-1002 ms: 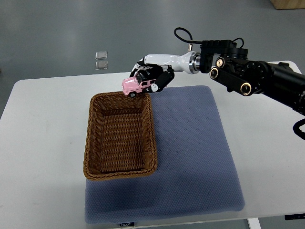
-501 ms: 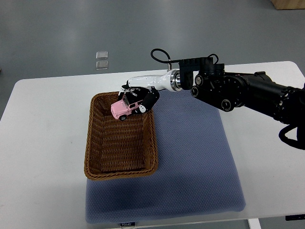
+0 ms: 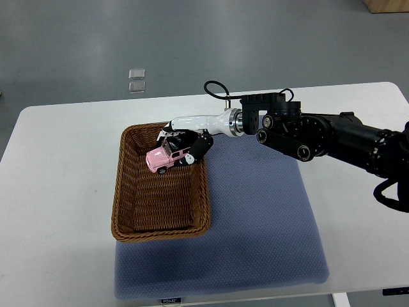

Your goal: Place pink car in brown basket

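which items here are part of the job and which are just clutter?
Part of the job:
- pink car, held over the basket's far end
- brown basket
- right hand, gripping the car

Just there:
- blue mat under the basket
- white table
- two small clear squares on the floor beyond the table

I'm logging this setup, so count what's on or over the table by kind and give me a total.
Toy cars: 1, pink car, held by the right hand
Baskets: 1, brown basket
Mats: 1, blue mat
Total: 3
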{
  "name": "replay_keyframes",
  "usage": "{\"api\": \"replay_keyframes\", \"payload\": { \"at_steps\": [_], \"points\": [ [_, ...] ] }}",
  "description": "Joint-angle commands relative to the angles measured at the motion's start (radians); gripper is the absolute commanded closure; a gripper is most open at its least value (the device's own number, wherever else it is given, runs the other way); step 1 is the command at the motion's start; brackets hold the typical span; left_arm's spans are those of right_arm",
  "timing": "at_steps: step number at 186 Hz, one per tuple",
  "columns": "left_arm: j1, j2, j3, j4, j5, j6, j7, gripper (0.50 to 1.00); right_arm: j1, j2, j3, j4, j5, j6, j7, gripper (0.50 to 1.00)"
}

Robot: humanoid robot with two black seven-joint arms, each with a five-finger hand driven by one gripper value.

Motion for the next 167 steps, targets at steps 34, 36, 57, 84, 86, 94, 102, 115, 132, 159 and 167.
{"api": "replay_keyframes", "payload": {
  "at_steps": [34, 36, 57, 84, 86, 94, 102, 115, 132, 159, 167],
  "points": [
    [0.0, 0.0, 0.0, 0.0, 0.0, 0.0, 0.0, 0.5, 0.002, 0.0, 0.0, 0.0, 0.0, 0.004, -0.001, 0.812],
    [0.0, 0.0, 0.0, 0.0, 0.0, 0.0, 0.0, 0.5, 0.002, 0.0, 0.0, 0.0, 0.0, 0.004, -0.002, 0.791],
    [0.0, 0.0, 0.0, 0.0, 0.0, 0.0, 0.0, 0.5, -0.003, 0.0, 0.0, 0.0, 0.003, 0.004, -0.007, 0.666],
    [0.0, 0.0, 0.0, 0.0, 0.0, 0.0, 0.0, 0.5, 0.002, 0.0, 0.002, 0.0, 0.032, 0.006, -0.007, 0.615],
    [0.0, 0.0, 0.0, 0.0, 0.0, 0.0, 0.0, 0.5, 0.002, 0.0, 0.002, -0.001, 0.037, 0.006, -0.007, 0.613],
    [0.0, 0.0, 0.0, 0.0, 0.0, 0.0, 0.0, 0.5, 0.004, 0.0, 0.007, -0.001, 0.061, 0.003, -0.007, 0.613],
    [0.0, 0.0, 0.0, 0.0, 0.0, 0.0, 0.0, 0.5, 0.004, 0.0, 0.008, -0.003, 0.089, 0.006, -0.007, 0.613],
    [0.0, 0.0, 0.001, 0.0, 0.0, 0.0, 0.0, 0.5, 0.007, 0.0, 0.01, -0.007, 0.139, 0.009, -0.009, 0.613],
    [0.0, 0.0, 0.0, 0.0, 0.0, 0.0, 0.0, 0.5, 0.005, 0.0, 0.031, -0.018, 0.225, 0.006, -0.009, 0.613],
    [0.0, 0.0, 0.0, 0.0, 0.0, 0.0, 0.0, 0.5, -0.006, 0.0, 0.103, -0.046, 0.328, 0.013, -0.027, 0.609],
    [0.0, 0.0, 0.0, 0.0, 0.0, 0.0, 0.0, 0.5, -0.021, 0.0, 0.134, -0.047, 0.347, 0.019, -0.042, 0.605]
  ]
}}
